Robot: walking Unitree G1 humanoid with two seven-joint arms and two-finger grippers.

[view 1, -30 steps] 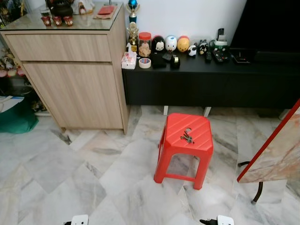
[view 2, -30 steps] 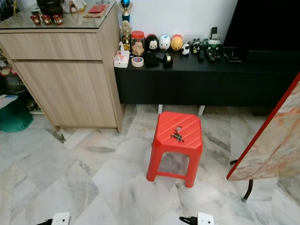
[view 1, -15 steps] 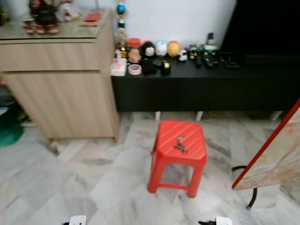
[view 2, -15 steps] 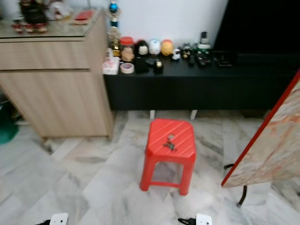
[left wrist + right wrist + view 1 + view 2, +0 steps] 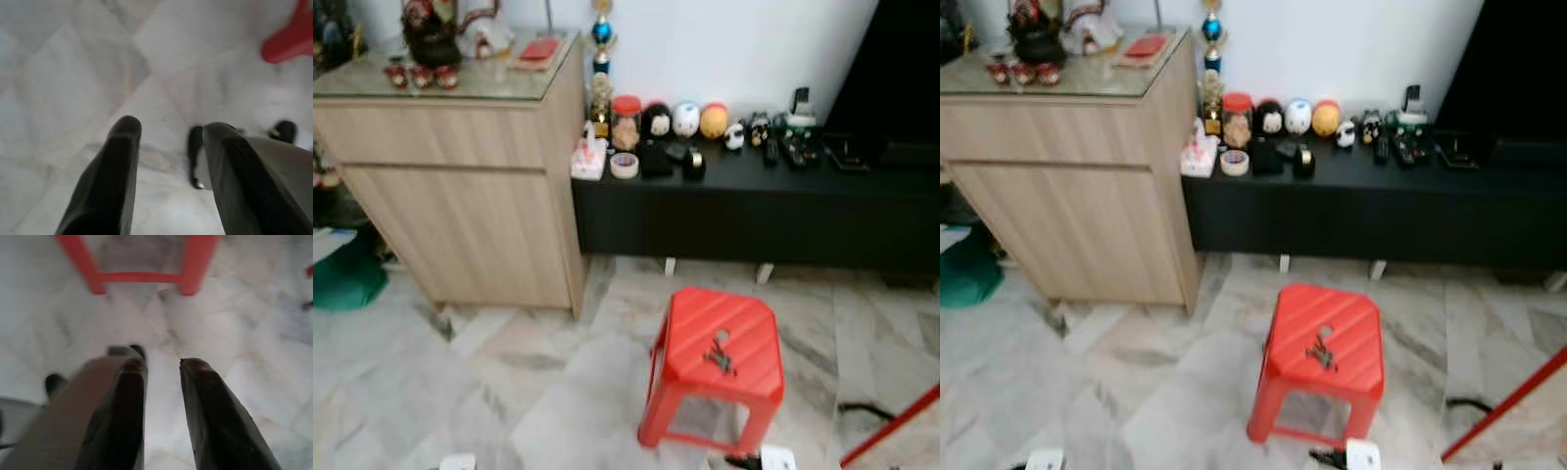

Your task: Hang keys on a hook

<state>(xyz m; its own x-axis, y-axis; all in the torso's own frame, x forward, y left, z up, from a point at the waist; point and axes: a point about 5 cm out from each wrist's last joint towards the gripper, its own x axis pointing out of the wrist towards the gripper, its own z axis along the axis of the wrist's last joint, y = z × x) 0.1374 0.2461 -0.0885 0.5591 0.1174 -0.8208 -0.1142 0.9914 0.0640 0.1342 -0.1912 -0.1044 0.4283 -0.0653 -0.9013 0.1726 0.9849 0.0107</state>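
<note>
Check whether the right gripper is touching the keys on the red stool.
Apart. In the left eye view the keys lie on the stool seat; the right gripper hangs empty above the floor.

Keys (image 5: 719,358) lie on a stool (image 5: 744,377) on the near floor (image 5: 460,392); a low counter (image 5: 744,211) stands far behind it, a cabinet (image 5: 460,196) at far left.

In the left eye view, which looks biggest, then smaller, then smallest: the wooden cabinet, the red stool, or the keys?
1. Wooden cabinet, biggest even though it stands farther away.
2. Red stool.
3. Keys, a tiny bunch lying on the stool's seat.
</note>
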